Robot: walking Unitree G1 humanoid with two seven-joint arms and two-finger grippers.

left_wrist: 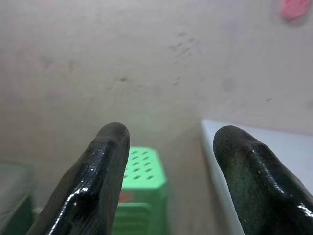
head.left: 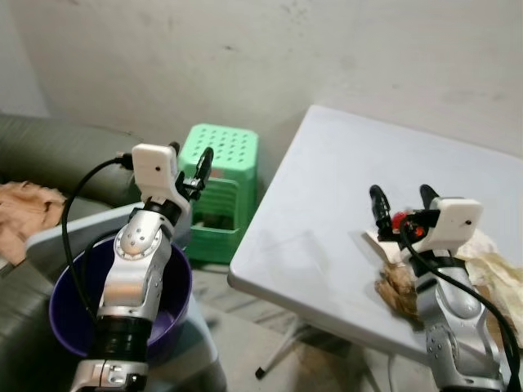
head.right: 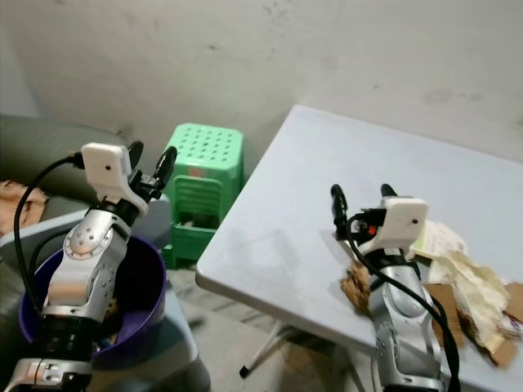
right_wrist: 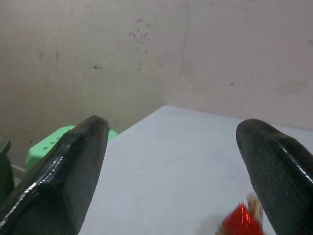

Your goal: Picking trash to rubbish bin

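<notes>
A purple rubbish bin stands low at the left, with some scraps in it. My left gripper is raised above its far rim, open and empty, pointing toward the wall. On the white table at the right lies a heap of trash: a small red wrapper, crumpled brown paper and pale torn paper. My right gripper hovers open well above the table, and the red wrapper shows between its fingers.
A green plastic stool stands by the wall between the bin and the table. A grey-green sofa with a tan cloth lies at the far left. The table's left edge faces the bin.
</notes>
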